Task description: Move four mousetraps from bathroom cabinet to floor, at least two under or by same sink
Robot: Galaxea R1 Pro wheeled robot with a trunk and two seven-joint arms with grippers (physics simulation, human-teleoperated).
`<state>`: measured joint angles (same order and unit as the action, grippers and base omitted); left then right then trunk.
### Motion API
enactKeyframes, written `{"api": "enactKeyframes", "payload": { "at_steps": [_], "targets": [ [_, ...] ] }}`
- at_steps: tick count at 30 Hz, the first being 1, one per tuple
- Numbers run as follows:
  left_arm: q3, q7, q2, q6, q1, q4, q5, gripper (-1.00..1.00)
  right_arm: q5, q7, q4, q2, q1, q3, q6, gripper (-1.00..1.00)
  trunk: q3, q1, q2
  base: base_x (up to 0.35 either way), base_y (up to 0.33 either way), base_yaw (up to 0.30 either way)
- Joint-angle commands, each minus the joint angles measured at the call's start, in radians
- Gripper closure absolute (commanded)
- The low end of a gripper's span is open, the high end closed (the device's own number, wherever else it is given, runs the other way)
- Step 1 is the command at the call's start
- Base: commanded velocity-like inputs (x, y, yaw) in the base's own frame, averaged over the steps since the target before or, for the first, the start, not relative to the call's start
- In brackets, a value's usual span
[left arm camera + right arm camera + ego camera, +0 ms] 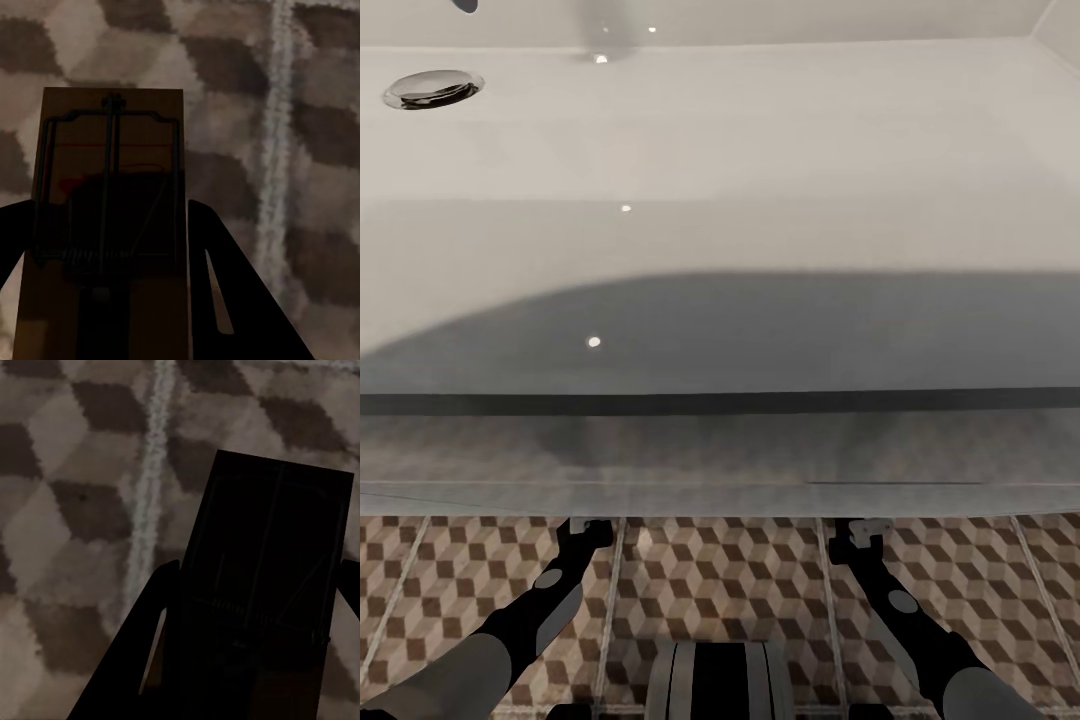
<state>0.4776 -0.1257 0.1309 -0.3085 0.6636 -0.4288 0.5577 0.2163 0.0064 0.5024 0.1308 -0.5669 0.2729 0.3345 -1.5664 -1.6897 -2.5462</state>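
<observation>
In the head view the white sink (760,150) spans the picture, and both arms reach under its front edge over the cube-patterned bathroom floor (720,575). My left gripper (584,530) is shut on a brown wooden mousetrap (112,150) with a wire bar and a red mark, its dark fingers (225,285) on either side of the board. My right gripper (855,535) is shut on a second mousetrap (277,525), dark in the sink's shadow. Both traps are over the tiles; I cannot tell whether they touch. The cabinet is out of view.
The sink's chrome drain (432,88) lies at the far left of the basin. The vanity's front edge (720,495) overhangs both gripper tips. Pale grout lines (274,150) cross the tiles beside each trap. The robot's base (718,680) shows at the bottom.
</observation>
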Motion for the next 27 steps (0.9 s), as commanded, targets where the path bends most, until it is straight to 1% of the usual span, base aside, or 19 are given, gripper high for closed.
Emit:
{"api": "enactKeyframes", "payload": {
  "at_steps": [1, 5, 9, 27],
  "targets": [
    [0.009, -0.011, 0.001, -0.003, 0.001, -0.001, 0.002, 1.00, 0.012, 0.004, -0.001, 0.001, -0.001, 0.006, 0.004, 1.00, -0.001, 0.000, 0.000, 0.000, 0.000, 0.000],
    [0.009, -0.011, 0.001, -0.003, 0.001, -0.001, 0.001, 1.00, 0.012, 0.004, -0.001, 0.001, -0.001, 0.005, 0.004, 1.00, -0.001, 0.000, 0.000, 0.000, 0.000, 0.000],
    [0.009, -0.011, 0.001, -0.003, 0.001, -0.001, 0.001, 1.00, 0.012, 0.004, -0.001, 0.001, -0.001, 0.005, 0.004, 1.00, -0.016, -0.002, -0.001, 0.000, 0.000, 0.000],
    [0.009, -0.011, 0.001, -0.003, 0.001, -0.001, 0.001, 1.00, 0.012, 0.004, -0.001, 0.001, -0.001, 0.005, 0.004, 1.00, -0.016, -0.002, -0.001, 0.000, 0.000, 0.000]
  ]
}}
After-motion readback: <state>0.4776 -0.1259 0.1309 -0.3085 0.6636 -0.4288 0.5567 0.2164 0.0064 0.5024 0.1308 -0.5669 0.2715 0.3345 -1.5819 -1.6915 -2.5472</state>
